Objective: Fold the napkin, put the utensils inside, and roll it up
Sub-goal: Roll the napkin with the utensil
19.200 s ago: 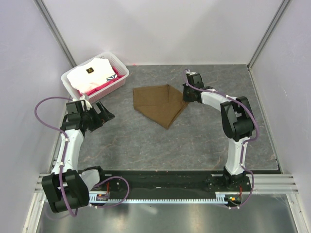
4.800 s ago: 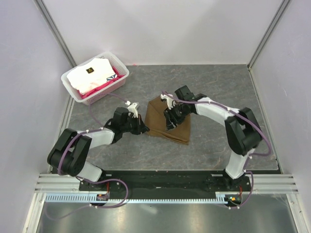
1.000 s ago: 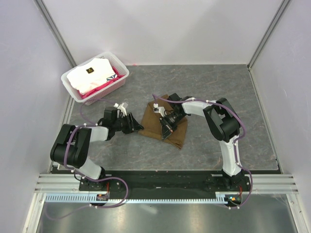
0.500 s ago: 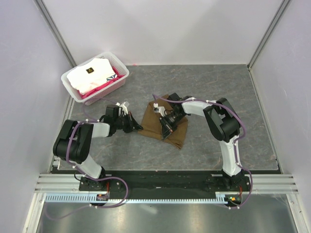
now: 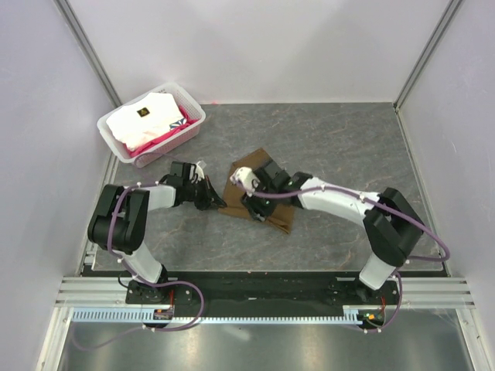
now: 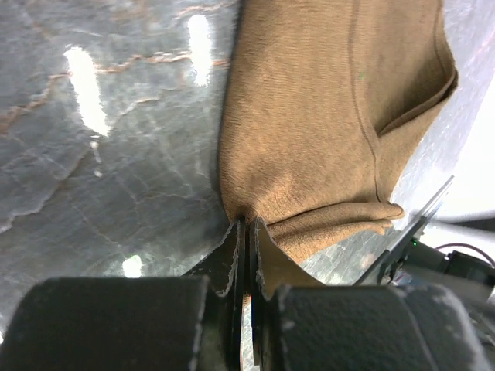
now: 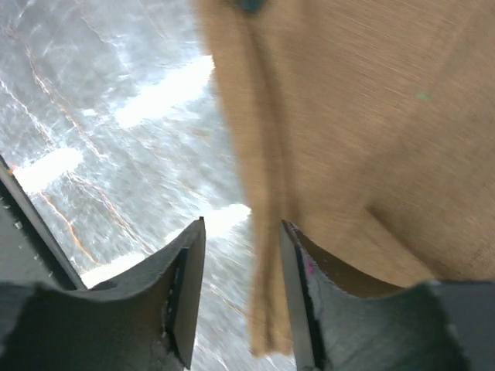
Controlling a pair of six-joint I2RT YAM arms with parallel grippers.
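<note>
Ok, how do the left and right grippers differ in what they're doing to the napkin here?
The left gripper is shut, pinching an edge of the brown napkin; the right gripper is open and grips nothing. The left gripper meets the napkin from its left side; the right gripper straddles an edge, one finger over the table, one over cloth. Both are low at the same napkin.

1 napkin (image 5: pixel 249 164), 1 basket (image 5: pixel 197 116), 2 arms (image 5: pixel 332 201)
</note>
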